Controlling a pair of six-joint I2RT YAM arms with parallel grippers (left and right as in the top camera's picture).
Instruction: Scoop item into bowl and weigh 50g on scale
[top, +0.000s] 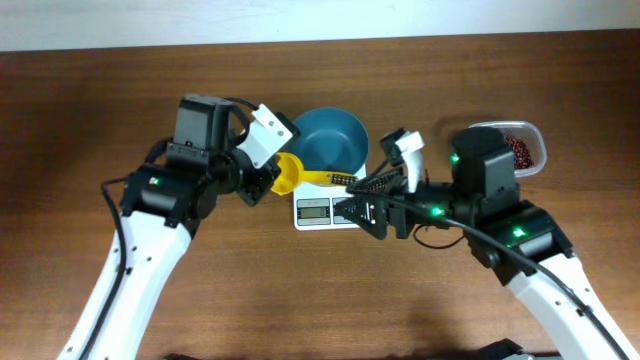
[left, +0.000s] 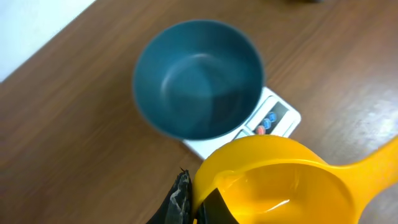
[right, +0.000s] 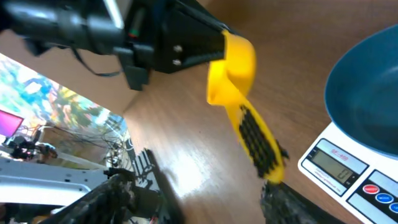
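Left gripper (top: 268, 178) pinches scoop (top: 300, 177) by its cup, beside bowl (top: 330, 140) on scale (top: 318, 210). Right gripper (right: 205, 202) spread at handle's end, contact unclear. Right arm half hides beans (top: 520, 150) in tub (top: 538, 140).

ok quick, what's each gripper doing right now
left gripper: shut on the yellow scoop, at its cup.
right gripper: open, the scoop's handle end beside one finger.

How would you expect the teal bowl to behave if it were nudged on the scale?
The bowl looks empty, so it is probably light and easy to shift. It seems as wide as the scale beneath it, so a sideways push might slide it off-centre or tip it. It appears rigid.
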